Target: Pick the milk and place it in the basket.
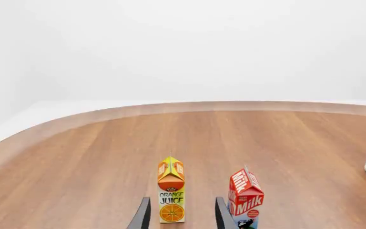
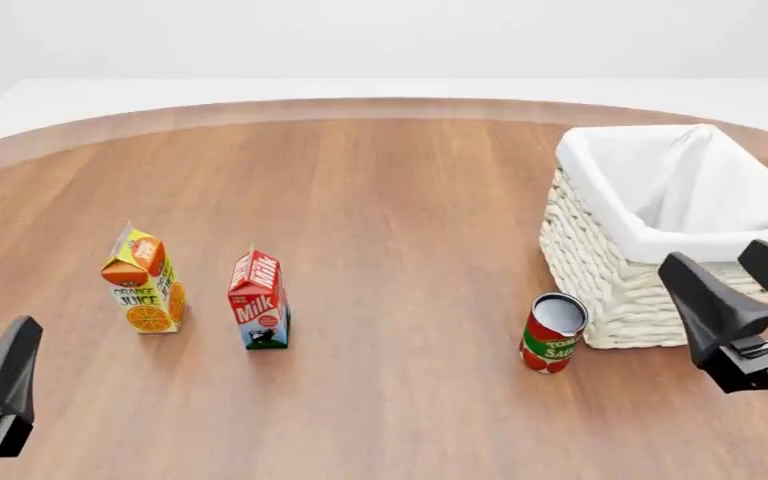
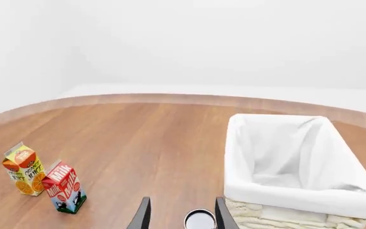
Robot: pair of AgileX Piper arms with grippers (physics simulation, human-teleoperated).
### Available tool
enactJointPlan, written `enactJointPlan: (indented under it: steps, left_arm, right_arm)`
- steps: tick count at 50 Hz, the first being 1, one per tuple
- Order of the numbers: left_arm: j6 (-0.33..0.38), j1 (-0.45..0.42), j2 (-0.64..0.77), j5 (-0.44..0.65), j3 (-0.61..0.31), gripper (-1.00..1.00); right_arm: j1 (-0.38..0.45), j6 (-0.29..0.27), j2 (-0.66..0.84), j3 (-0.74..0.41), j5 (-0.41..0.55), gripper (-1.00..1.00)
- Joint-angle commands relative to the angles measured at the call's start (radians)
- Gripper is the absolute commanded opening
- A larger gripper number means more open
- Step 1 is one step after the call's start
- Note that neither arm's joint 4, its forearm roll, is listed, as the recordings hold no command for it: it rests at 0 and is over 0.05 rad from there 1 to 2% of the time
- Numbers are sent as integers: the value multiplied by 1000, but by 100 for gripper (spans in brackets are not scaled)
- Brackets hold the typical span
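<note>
The milk (image 2: 259,300) is standing upright on the table (image 2: 398,200), just beside the orange juice carton (image 2: 141,280) and well apart from the basket (image 2: 651,250). Both the left gripper (image 1: 181,214) and right gripper (image 2: 744,290) are hanging spread and empty — the left should be steering off the juice, squaring onto the milk.

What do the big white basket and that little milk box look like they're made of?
The basket looks like cream woven wicker, judging by its ribbed, braided walls, with a soft white cloth liner folded over the rim. The milk looks like printed paperboard: a folded gable top and flat, matte, lettered sides.
</note>
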Motion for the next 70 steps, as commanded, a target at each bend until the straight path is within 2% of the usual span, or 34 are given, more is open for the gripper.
enactJointPlan:
  steps: [1, 19, 26, 36, 44, 48, 54, 58, 60, 66, 68, 70]
  left_arm:
    - [0, 0, 0, 0, 0, 100]
    - [0, 0, 0, 0, 0, 100]
    - [0, 0, 0, 0, 0, 100]
    - [0, 0, 0, 0, 0, 100]
    - [0, 0, 0, 0, 0, 100]
    - [0, 0, 0, 0, 0, 100]
    - [0, 0, 0, 0, 0, 100]
    - [0, 0, 0, 0, 0, 100]
    - [0, 0, 0, 0, 0, 100]
    - [0, 0, 0, 0, 0, 100]
    - [0, 0, 0, 0, 0, 100]
    - [0, 0, 0, 0, 0, 100]
  right_arm:
    - [75, 40, 121, -32, -59, 100]
    - [224, 57, 345, -91, -189, 100]
    - [264, 51, 412, -123, -215, 100]
    - [323, 16, 527, -208, -218, 100]
    - [367, 29, 624, -291, -224, 100]
    - [388, 44, 658, -317, -229, 100]
    - [383, 118, 704, -363, -235, 100]
    - [384, 142, 730, -397, -227, 100]
    - [384, 178, 746, -415, -221, 100]
    - [388, 195, 779, -472, -183, 100]
    - [383, 230, 801, -488, -176, 100]
    - [385, 218, 815, -514, -159, 100]
